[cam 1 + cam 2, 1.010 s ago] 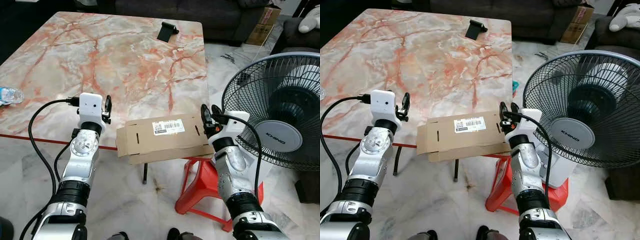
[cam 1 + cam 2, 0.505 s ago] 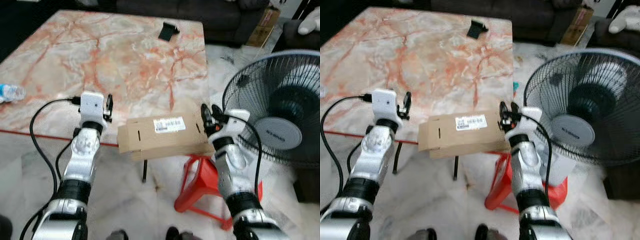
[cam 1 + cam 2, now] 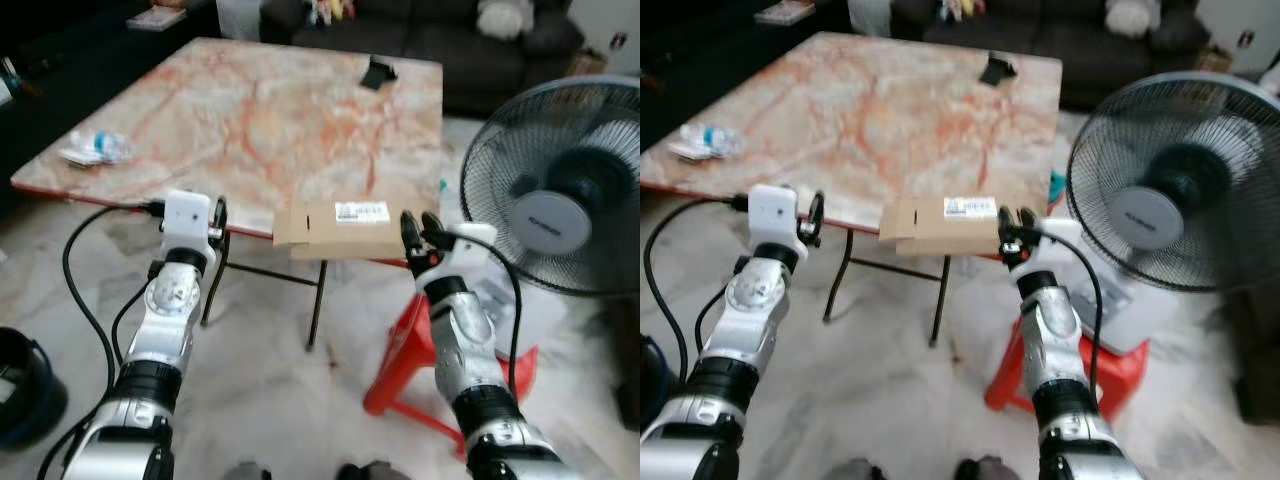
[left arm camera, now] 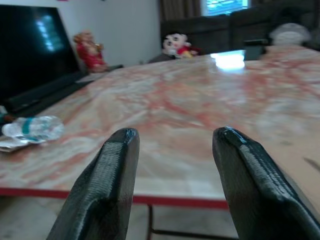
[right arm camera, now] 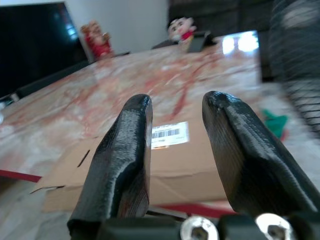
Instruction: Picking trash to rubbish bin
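Observation:
A flattened brown cardboard box [image 3: 345, 228] with a white label lies on the near edge of the marble table [image 3: 260, 110], partly overhanging it. My right gripper [image 3: 420, 232] hovers open just to the right of the box, nothing between its fingers; in the right wrist view the cardboard box [image 5: 170, 160] lies beyond the open gripper [image 5: 175, 102]. My left gripper [image 3: 217, 215] is open to the left of the box, at the table's edge. A crushed plastic bottle [image 3: 100, 146] with a wrapper rests at the table's left side, also bottle [image 4: 32, 127].
A dark round bin [image 3: 20, 385] stands on the floor at lower left. On the right is a large standing fan [image 3: 560, 190], with a red plastic stool [image 3: 420, 350] below my right arm. A black stand [image 3: 378, 72] sits at the table's far side.
The whole picture has shifted: the camera has pulled back and the table and box look farther off. The box lies where it did. Both grippers stay open.

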### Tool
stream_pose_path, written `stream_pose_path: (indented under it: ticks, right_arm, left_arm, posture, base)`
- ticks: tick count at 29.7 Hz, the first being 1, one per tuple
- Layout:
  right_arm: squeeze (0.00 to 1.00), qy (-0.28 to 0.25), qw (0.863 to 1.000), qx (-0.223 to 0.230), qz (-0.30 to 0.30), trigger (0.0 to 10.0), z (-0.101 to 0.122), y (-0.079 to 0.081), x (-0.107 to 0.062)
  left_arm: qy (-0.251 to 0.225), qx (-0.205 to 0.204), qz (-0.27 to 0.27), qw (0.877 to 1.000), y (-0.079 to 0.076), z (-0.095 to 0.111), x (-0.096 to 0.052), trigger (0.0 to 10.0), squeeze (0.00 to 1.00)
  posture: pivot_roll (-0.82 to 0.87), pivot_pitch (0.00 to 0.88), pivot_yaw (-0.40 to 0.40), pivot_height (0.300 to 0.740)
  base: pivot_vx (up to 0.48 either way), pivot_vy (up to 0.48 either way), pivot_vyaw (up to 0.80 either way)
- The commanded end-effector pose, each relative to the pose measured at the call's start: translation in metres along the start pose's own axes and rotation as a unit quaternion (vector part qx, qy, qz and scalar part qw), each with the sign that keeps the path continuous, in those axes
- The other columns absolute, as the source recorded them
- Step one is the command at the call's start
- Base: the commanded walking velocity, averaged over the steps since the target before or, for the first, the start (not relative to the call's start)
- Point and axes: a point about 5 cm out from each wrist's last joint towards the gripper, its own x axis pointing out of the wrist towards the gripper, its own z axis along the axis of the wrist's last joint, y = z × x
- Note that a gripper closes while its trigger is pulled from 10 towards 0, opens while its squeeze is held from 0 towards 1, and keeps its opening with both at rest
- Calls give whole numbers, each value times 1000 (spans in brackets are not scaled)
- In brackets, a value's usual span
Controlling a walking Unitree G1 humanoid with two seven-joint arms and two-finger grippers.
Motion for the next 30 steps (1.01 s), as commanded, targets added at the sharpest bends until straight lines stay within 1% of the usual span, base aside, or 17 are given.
stream_pose_path:
  ticks: [1, 4, 6, 7, 8, 9, 10, 16, 18, 19, 20, 21, 24, 26, 27, 29, 30]
  right_arm:
    - [0, -2, 1000, -1, -3, 10000, 1, -2, 0]
    - [0, 2, 1000, -1, -5, 10000, 0, -3, -1]
    - [0, 11, 1000, -2, -8, 10000, -3, -6, -3]
    - [0, 15, 1000, -2, -10, 10000, -5, -7, -4]
    - [0, 25, 1000, -3, -14, 10000, -9, -9, -6]
    - [0, 25, 1000, -3, -14, 10000, -9, -9, -6]
    - [0, 32, 999, -5, -18, 10000, -12, -12, -9]
    - [0, 60, 998, -3, -26, 10000, -24, -17, -18]
    - [0, 90, 995, -3, -34, 10000, -35, -20, -24]
    - [0, 112, 993, -3, -40, 10000, -43, -23, -29]
    - [0, 112, 993, -3, -40, 10000, -43, -23, -29]
    - [0, 138, 989, -5, -46, 10000, -52, -26, -35]
    - [0, 197, 979, -5, -56, 10000, -71, -31, -51]
    - [0, 240, 969, -10, -64, 10000, -83, -35, -64]
    - [0, 281, 956, -14, -77, 10000, -95, -40, -80]
    - [0, 328, 940, -18, -96, 10000, -108, -45, -99]
    - [0, 338, 935, -20, -102, 10000, -111, -47, -105]
  left_arm:
    - [-7, 6, -7, 1000, -2, 3, 2, 10000, 0]
    - [-1, 5, -13, 1000, -3, 0, 1, 10000, 0]
    - [19, 7, -25, 999, -6, -8, -2, 10000, 0]
    - [30, 20, -26, 999, -6, -13, -3, 10000, 0]
    - [42, 50, -30, 997, -4, -19, -6, 10000, 0]
    - [42, 50, -30, 997, -4, -19, -6, 10000, 0]
    - [43, 75, -29, 996, -1, -21, -8, 10000, 0]
    - [47, 65, -23, 997, 7, -24, -11, 10000, 0]
    - [78, 46, -29, 996, 2, -37, -14, 10000, 0]
    - [123, 40, -51, 990, -5, -52, -18, 10000, 0]
    - [123, 40, -51, 990, -5, -52, -18, 10000, 0]
    - [179, 56, -89, 978, -15, -70, -26, 10000, 0]
    - [253, 123, -154, 947, -29, -95, -42, 10000, 0]
    - [269, 113, -178, 940, -39, -102, -49, 10000, 0]
    - [292, 125, -198, 927, -47, -112, -60, 10000, 0]
    - [339, 142, -211, 906, -49, -127, -77, 10000, 0]
    - [350, 143, -212, 901, -49, -131, -82, 10000, 0]
  posture:
    - [69, 113, -64, 740]
    - [70, 122, -68, 740]
    - [68, 128, -71, 740]
    - [69, 128, -72, 740]
    - [63, 133, -74, 740]
    - [63, 133, -74, 740]
    - [63, 134, -75, 740]
    - [73, 140, -79, 740]
    - [78, 143, -82, 740]
    - [80, 143, -86, 740]
    - [80, 143, -86, 740]
    - [83, 138, -88, 740]
    - [82, 135, -91, 740]
    - [87, 130, -93, 740]
    - [91, 127, -96, 740]
    - [80, 126, -96, 740]
    - [80, 126, -96, 740]
  base:
    - [0, 0, 0]
    - [0, 0, 0]
    - [0, 0, 0]
    - [0, 0, 0]
    - [0, 0, 0]
    - [0, 0, 0]
    - [0, 0, 0]
    - [0, 0, 0]
    - [0, 0, 0]
    - [0, 0, 0]
    - [0, 0, 0]
    - [0, 0, 0]
    - [0, 0, 0]
    - [0, 0, 0]
    - [0, 0, 0]
    - [0, 0, 0]
    - [0, 0, 0]
